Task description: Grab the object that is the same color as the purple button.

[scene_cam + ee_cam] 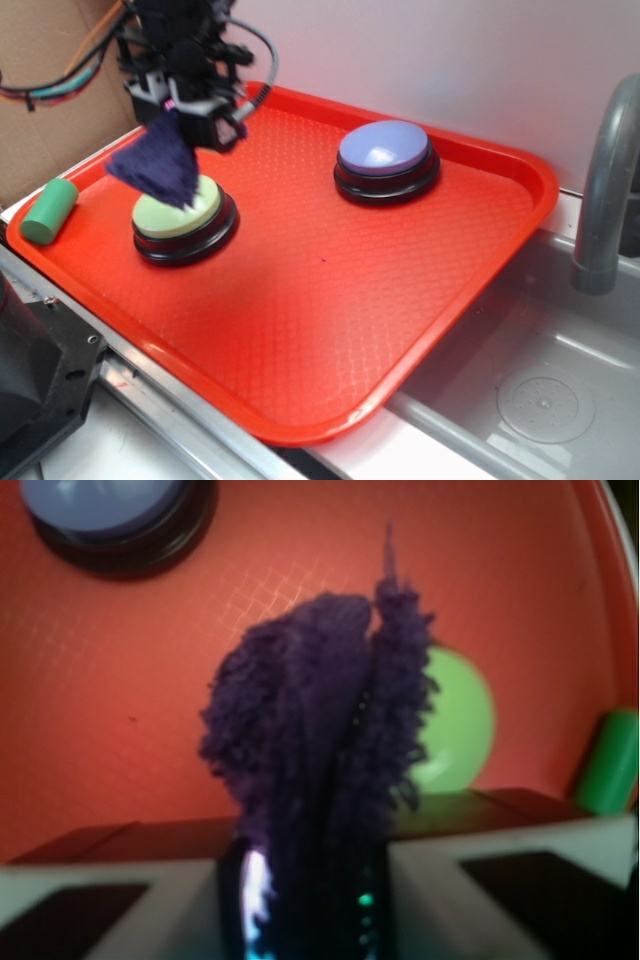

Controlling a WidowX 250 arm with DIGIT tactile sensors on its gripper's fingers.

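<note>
Wall (450, 60): plain white, matte, at 12 to 2 o'clock, evenly lit.
Cardboard panel (50, 110): brown, at 10 o'clock.
Sink basin (540, 390): grey metal, at 4 to 5 o'clock, round drain (545, 408) in its floor.
Faucet pipe (605, 190): grey, curved, upright at 3 o'clock.
Counter edge (180, 430): pale metal rail at 7 o'clock.

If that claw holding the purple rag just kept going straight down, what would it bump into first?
Probably the green button: the cloth hanging from the gripper sits over it and would touch first, though depth is hard to judge.
</note>
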